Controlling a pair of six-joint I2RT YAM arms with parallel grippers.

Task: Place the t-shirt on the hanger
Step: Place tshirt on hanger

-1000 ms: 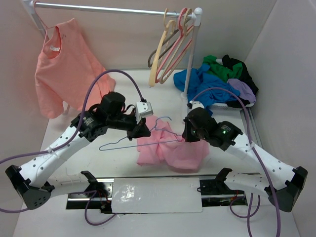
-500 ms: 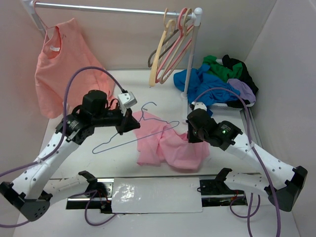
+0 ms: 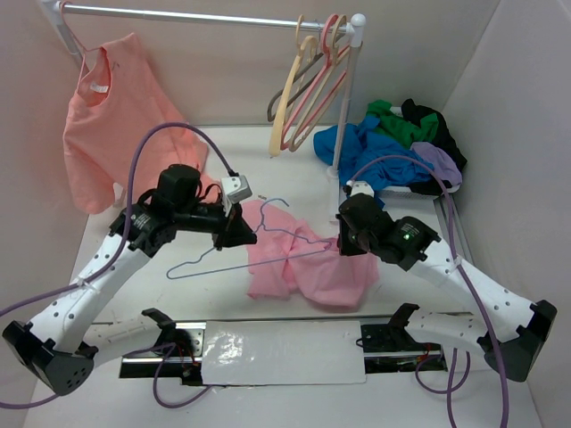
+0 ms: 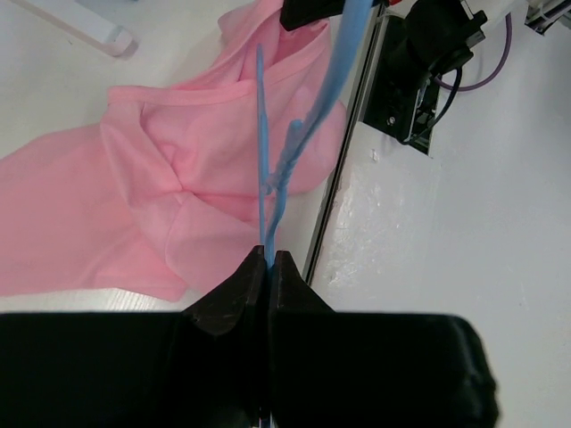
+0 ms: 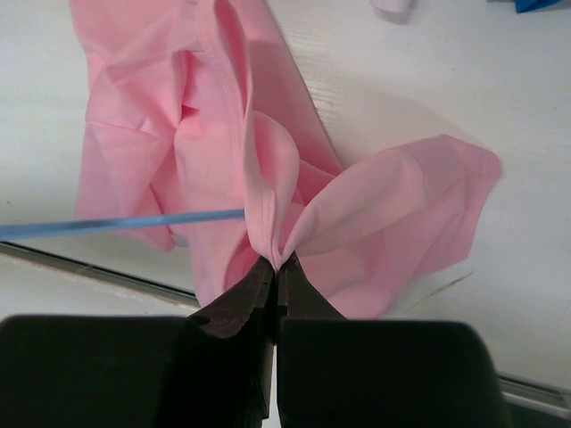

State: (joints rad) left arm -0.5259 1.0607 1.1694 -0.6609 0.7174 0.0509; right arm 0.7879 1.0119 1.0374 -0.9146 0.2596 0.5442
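Observation:
The pink t-shirt (image 3: 308, 267) lies bunched on the table between the arms. My right gripper (image 3: 339, 242) is shut on a fold of its fabric (image 5: 272, 192) and lifts that edge. My left gripper (image 3: 243, 234) is shut on the thin bluish wire hanger (image 3: 259, 241) near its neck. The hanger's right arm reaches over and into the t-shirt; its left arm sticks out over the bare table. In the left wrist view the hanger wire (image 4: 266, 169) runs up from the closed jaws across the pink t-shirt (image 4: 161, 178). In the right wrist view the wire (image 5: 125, 223) ends behind the fabric.
A salmon-orange shirt (image 3: 116, 120) hangs on the rail (image 3: 205, 15) at the back left. Cream and pink hangers (image 3: 312, 80) hang at the rail's right end by its post. A pile of blue, green and lilac garments (image 3: 397, 147) lies at the back right.
My left gripper has swung the hanger left and then back right, pushing its right arm further into the t-shirt. The right gripper has held the fabric nearly still.

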